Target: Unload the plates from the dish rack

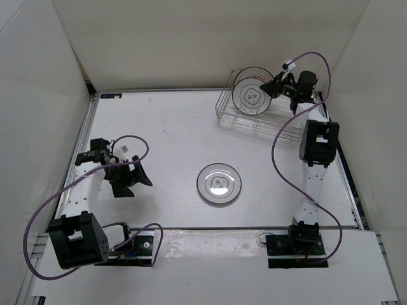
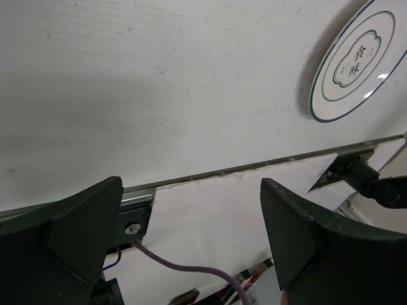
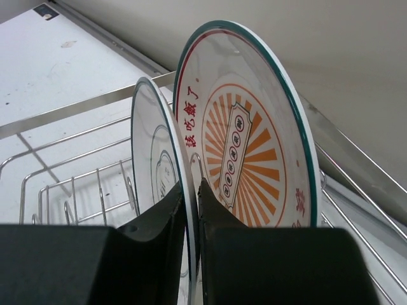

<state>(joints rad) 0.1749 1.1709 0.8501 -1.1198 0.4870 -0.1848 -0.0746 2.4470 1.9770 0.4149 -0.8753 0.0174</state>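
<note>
The wire dish rack stands at the back right of the table. Two plates stand upright in it: a white plate with grey rings in front, and a plate with an orange sunburst pattern behind. My right gripper is shut on the ringed plate's rim, one finger on each face. In the top view it is at the right side of the standing plates. A third ringed plate lies flat mid-table and also shows in the left wrist view. My left gripper is open and empty at the left.
White walls close in the table on the left, back and right. A metal strip runs along the table's near edge. Purple cables loop beside both arms. The right arm's base shows in the left wrist view.
</note>
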